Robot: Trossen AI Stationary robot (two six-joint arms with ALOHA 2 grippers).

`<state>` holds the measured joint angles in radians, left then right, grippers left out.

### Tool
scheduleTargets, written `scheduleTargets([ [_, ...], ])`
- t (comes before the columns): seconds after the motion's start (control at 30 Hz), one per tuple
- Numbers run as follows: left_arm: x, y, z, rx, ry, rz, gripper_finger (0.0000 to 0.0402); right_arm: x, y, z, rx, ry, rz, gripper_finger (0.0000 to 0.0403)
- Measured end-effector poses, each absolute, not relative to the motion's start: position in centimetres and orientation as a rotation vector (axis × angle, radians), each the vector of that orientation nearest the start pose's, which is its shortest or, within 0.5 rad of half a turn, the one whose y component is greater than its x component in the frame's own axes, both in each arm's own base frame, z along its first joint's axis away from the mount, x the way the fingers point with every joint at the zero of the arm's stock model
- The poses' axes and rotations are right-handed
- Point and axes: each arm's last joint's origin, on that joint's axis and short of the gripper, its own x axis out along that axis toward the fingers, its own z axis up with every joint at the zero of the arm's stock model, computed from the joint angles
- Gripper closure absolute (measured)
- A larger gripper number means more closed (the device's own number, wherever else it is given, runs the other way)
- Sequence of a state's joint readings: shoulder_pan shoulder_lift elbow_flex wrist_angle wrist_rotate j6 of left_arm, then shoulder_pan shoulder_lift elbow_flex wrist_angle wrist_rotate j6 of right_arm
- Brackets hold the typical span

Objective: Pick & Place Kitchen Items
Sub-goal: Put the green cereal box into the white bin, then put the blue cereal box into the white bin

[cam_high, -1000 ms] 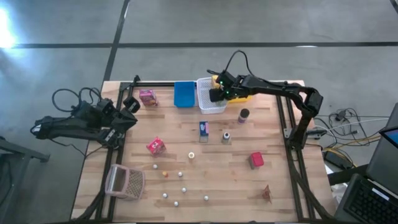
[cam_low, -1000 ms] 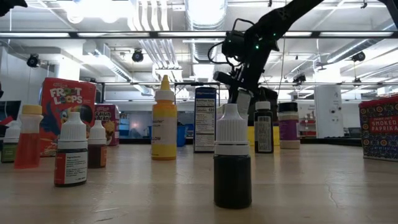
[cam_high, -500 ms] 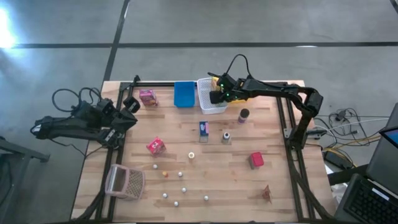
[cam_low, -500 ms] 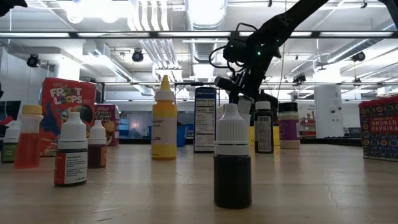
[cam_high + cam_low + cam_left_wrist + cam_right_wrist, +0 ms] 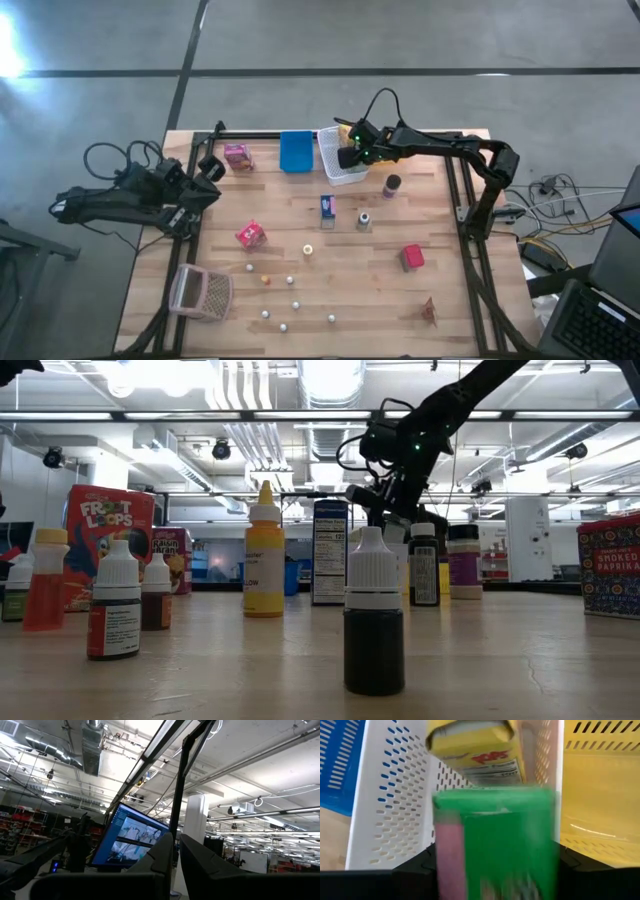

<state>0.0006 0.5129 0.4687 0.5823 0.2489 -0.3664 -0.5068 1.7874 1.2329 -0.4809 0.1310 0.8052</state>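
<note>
My right gripper (image 5: 347, 157) hangs over the white bin (image 5: 338, 170), pointing down and open. A green box with a pink side (image 5: 495, 845) shows blurred between its fingers. Below it a yellow box (image 5: 475, 750) lies in the white bin. On the table stand a pink box (image 5: 237, 157), a blue box (image 5: 328, 206), a dark jar (image 5: 391, 185), a grey jar (image 5: 364, 220) and two red boxes (image 5: 250, 235) (image 5: 411, 258). Several small bottles stand near the front. My left gripper (image 5: 210, 170) waits shut at the table's left edge, tipped upward. My right gripper has one finger (image 5: 417, 865) on either side of the green box, coming from above. I cannot tell whether the fingers touch its sides. The box stands upright between them over the white bin, clear of the yellow box.
A blue bin (image 5: 296, 152) stands left of the white bin and a yellow bin (image 5: 600, 780) right of it. A pinkish mesh basket (image 5: 202, 292) lies at the front left, and a small brown thing (image 5: 428, 312) at the front right.
My right arm has dipped a little over the white bin. The gripper stays above the bin.
</note>
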Motion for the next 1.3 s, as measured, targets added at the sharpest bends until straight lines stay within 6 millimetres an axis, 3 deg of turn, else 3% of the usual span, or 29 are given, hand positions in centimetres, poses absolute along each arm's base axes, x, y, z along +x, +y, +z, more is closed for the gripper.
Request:
scheduleTargets([
  [0.17,12.0,-0.7,33.1,-0.289,-0.484,-0.337,0.0362,31.9,-18.1,20.2,0.892,0.753,-0.968,0.0181],
  [0.37,12.0,-0.7,33.1,-0.289,-0.484,-0.337,0.0362,32.3,-18.4,21.8,0.857,0.761,-0.946,0.0179],
  [0.67,12.0,-0.7,33.1,-0.289,-0.484,-0.337,0.0362,32.5,-18.3,25.8,0.795,0.855,-0.946,0.0194],
  [0.87,12.0,-0.7,33.1,-0.289,-0.484,-0.337,0.0362,32.3,-18.2,29.7,0.670,0.888,-0.956,0.0200],
  [1.13,12.0,-0.7,33.1,-0.289,-0.484,-0.337,0.0362,31.5,-15.8,35.3,0.435,0.890,-0.925,0.0232],
  [1.3,12.0,-0.7,33.1,-0.289,-0.484,-0.337,0.0362,30.2,-13.2,37.1,0.315,0.923,-0.906,0.0265],
])
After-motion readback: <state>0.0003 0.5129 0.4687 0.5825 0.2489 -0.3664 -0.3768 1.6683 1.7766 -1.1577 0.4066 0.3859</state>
